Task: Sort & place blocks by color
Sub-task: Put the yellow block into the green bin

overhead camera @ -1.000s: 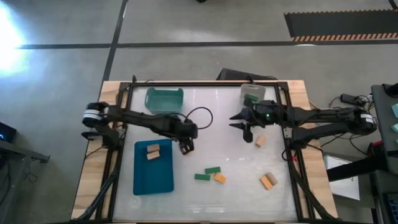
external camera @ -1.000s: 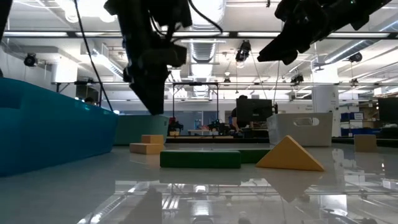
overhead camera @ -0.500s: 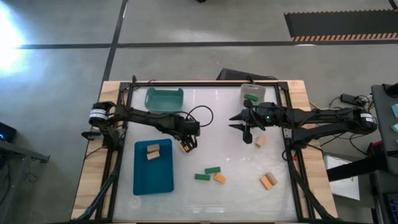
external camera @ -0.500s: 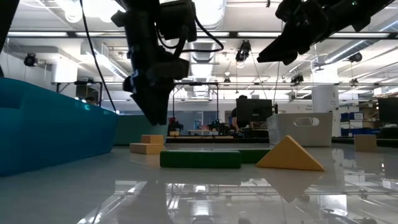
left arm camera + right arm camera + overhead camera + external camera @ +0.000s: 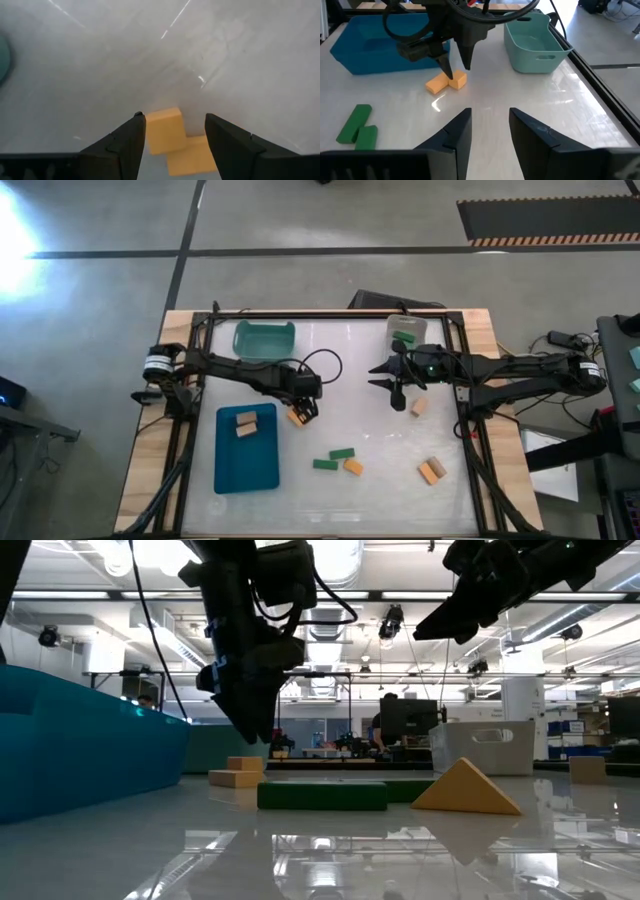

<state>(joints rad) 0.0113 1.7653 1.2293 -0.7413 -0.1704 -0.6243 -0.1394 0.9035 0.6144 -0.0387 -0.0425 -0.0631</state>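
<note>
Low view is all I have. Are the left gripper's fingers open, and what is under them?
Observer: Open. In the left wrist view, the left gripper straddles one orange block, and a second orange block touches it.
Operator: Where on the table is that?
Observer: From above, just beside the blue bin, off its corner toward the table's middle.
Operator: Anything in that bin?
Observer: Two tan blocks lie in it.
Operator: And the right gripper?
Observer: The right gripper is open too, near the clear bin, which holds a green block.
</note>
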